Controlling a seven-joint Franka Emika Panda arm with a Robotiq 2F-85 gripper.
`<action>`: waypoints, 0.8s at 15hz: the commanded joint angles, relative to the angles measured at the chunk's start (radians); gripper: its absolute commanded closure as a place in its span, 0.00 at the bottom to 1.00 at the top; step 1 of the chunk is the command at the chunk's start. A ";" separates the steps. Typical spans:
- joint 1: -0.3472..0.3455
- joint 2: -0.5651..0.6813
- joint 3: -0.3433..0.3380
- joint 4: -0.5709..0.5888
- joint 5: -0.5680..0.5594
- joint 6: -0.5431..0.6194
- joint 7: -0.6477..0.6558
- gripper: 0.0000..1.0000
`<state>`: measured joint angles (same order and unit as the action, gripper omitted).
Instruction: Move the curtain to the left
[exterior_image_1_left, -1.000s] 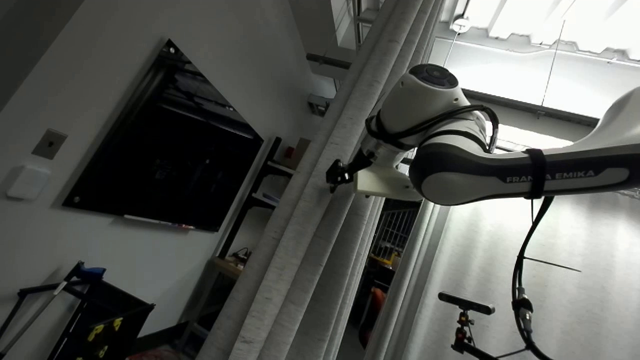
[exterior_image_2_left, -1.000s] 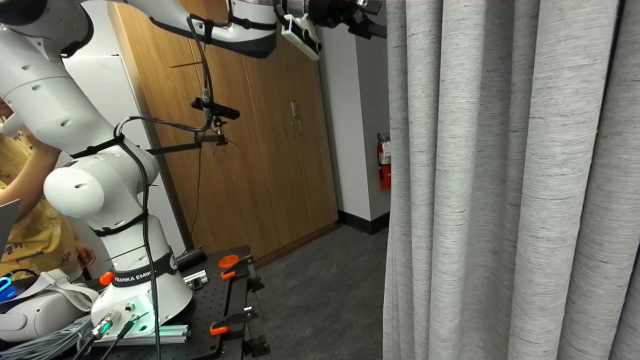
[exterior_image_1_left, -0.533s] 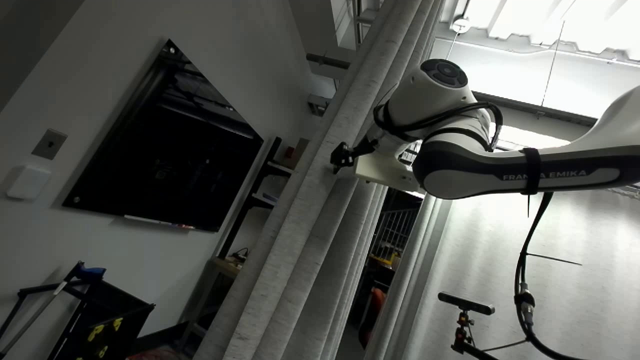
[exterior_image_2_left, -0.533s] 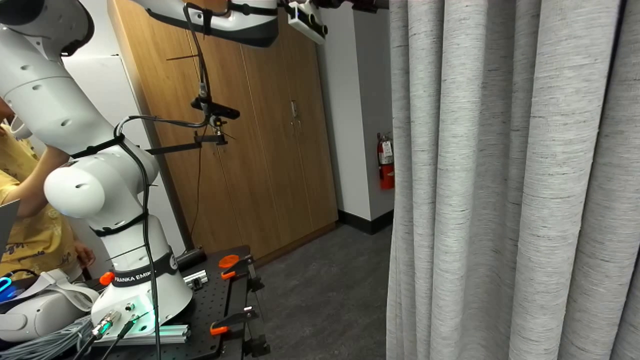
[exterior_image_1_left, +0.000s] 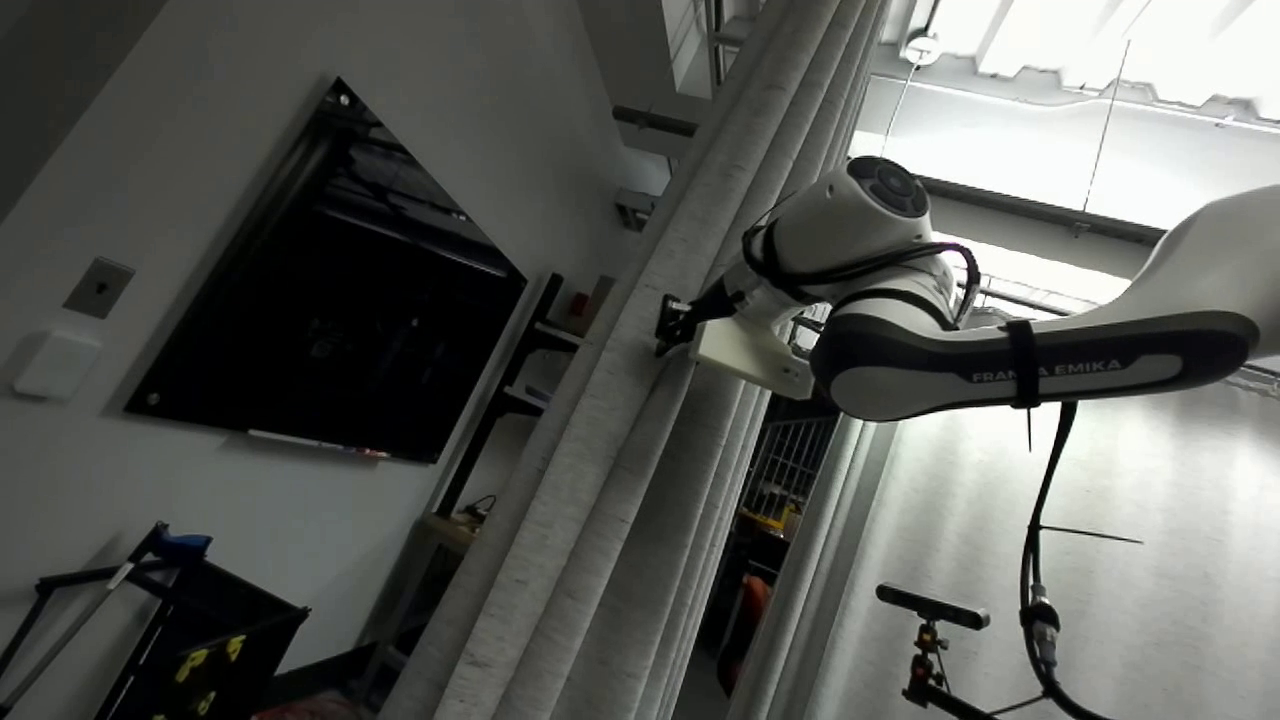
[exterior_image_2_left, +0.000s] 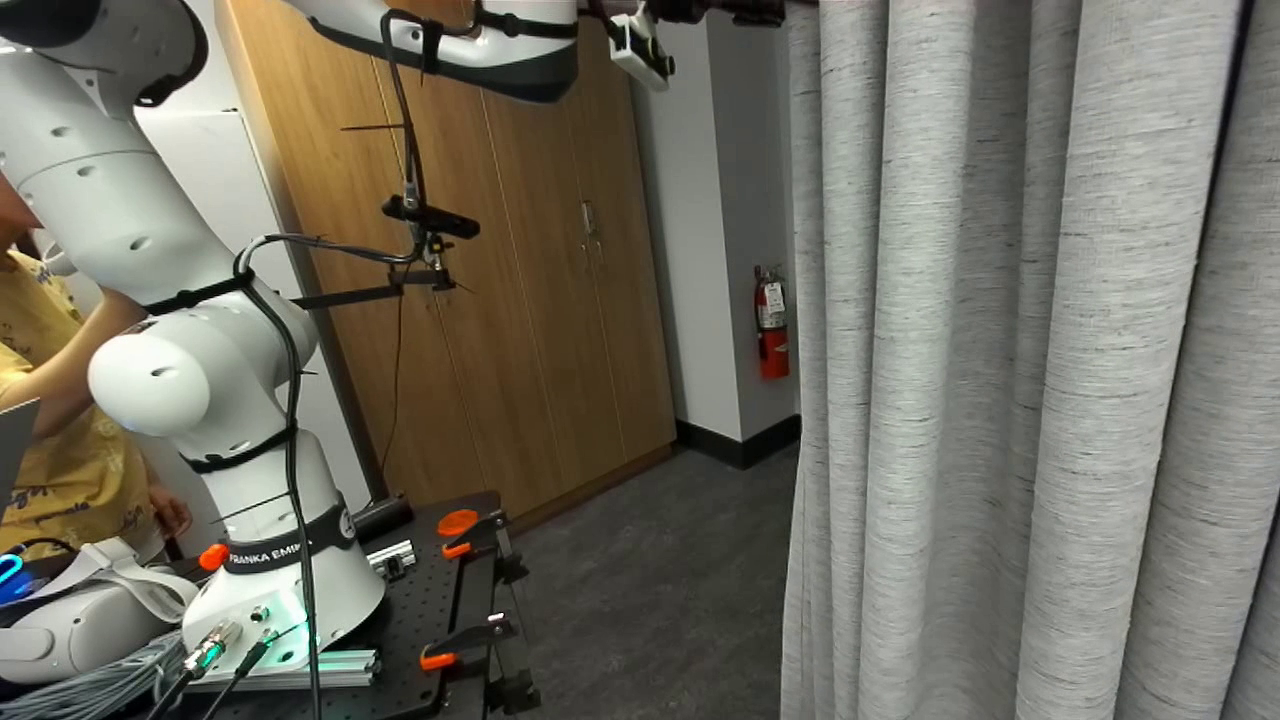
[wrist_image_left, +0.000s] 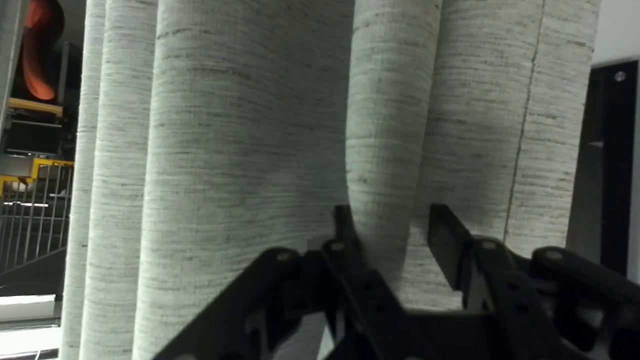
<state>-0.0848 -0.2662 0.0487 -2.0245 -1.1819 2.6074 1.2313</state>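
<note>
One fold (wrist_image_left: 387, 125) of the curtain (wrist_image_left: 250, 150) stands between the parted fingers (wrist_image_left: 447, 245) of my gripper (wrist_image_left: 392, 220) in the wrist view — straddled, not pinched, with a gap showing at one side. I take the step in hand to be the grasp; the next move calls for squeezing that fold firmly, then drawing the curtain left. In an exterior view I am at the curtain's face; shelves (exterior_image_1_left: 527, 401), partly covered by the curtain, carry a red item (exterior_image_1_left: 578, 304), and well apart from it sits a black bin (exterior_image_1_left: 240, 610) whose contents — if any — I cannot make out. In an exterior view a wooden cabinet (exterior_image_2_left: 500, 280), apart from the curtain, has closed doors, its contents hidden.
</note>
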 joint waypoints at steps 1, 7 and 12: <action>0.006 0.027 0.007 0.020 -0.002 0.010 -0.012 0.85; 0.081 0.031 0.073 0.032 0.078 -0.176 -0.148 1.00; 0.198 0.083 0.216 0.145 0.113 -0.538 -0.344 1.00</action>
<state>0.0439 -0.2427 0.2062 -1.9626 -1.1215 2.2285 1.0166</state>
